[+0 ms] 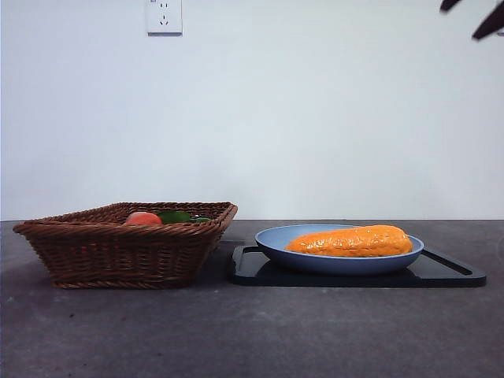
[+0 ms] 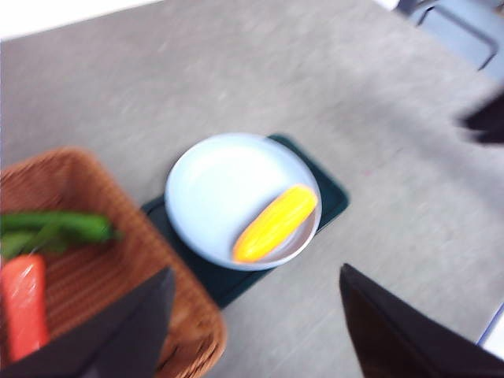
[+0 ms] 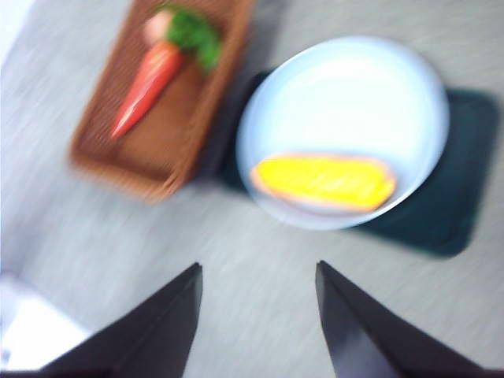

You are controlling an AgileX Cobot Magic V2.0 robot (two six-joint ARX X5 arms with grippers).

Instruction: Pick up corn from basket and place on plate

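The corn (image 1: 351, 241) lies lengthwise in the light-blue plate (image 1: 272, 240), near its front rim. It also shows in both wrist views as corn (image 2: 275, 224) and corn (image 3: 324, 181). The brown wicker basket (image 1: 118, 252) stands left of the plate. My left gripper (image 2: 256, 272) hangs open high above the gap between basket and plate, holding nothing. High over the table in front of the plate, my right gripper (image 3: 258, 265) is open and empty too. Both wrist views are blurred.
The plate rests on a flat black tray (image 1: 449, 272). In the basket lie a red-orange vegetable (image 1: 142, 218) and a green vegetable (image 1: 175, 216). A black arm tip (image 1: 488, 24) shows at the top right corner of the front view.
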